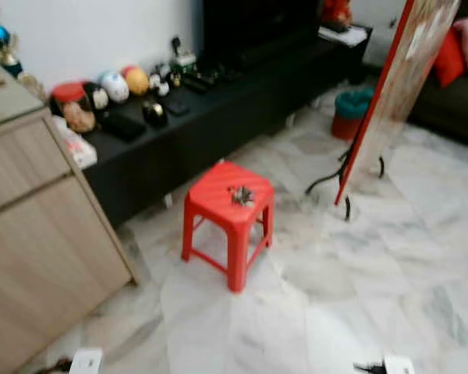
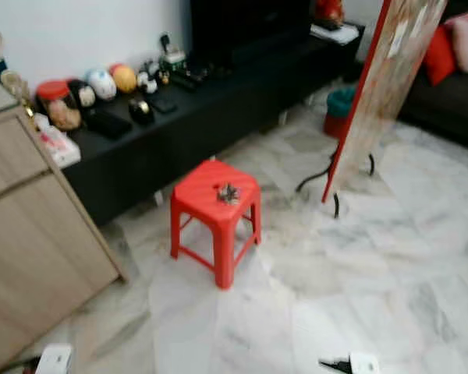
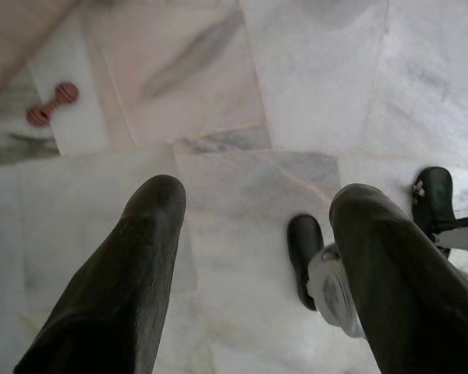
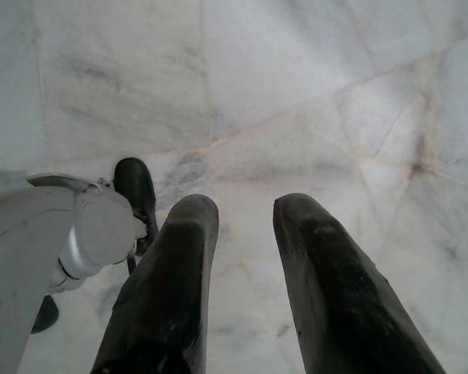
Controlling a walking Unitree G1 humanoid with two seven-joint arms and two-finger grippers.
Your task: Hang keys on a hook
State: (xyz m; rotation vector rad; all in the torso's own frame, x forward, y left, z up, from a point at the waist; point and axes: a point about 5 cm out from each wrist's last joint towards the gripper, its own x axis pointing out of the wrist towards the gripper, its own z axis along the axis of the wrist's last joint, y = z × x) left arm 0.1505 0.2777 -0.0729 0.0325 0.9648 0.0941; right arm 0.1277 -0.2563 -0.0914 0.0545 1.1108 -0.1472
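A small bunch of keys (image 1: 241, 195) lies on top of a red plastic stool (image 1: 218, 204) that stands on the marble floor ahead of me, in front of a low black bench. I can make out no hook in these blurred views. Both arms hang low at my sides. My left gripper (image 3: 257, 195) points down at the floor, open, with a wide gap and nothing between its fingers. My right gripper (image 4: 246, 204) also points at the floor, open with a narrower gap and holding nothing.
A wooden cabinet (image 1: 39, 234) stands close on the left. The black bench (image 1: 218, 125) carries balls and small items. A tall red-framed board (image 1: 398, 86) leans on a black stand to the right, with a teal and red basket (image 1: 351, 113) and a dark sofa (image 1: 452, 101) behind.
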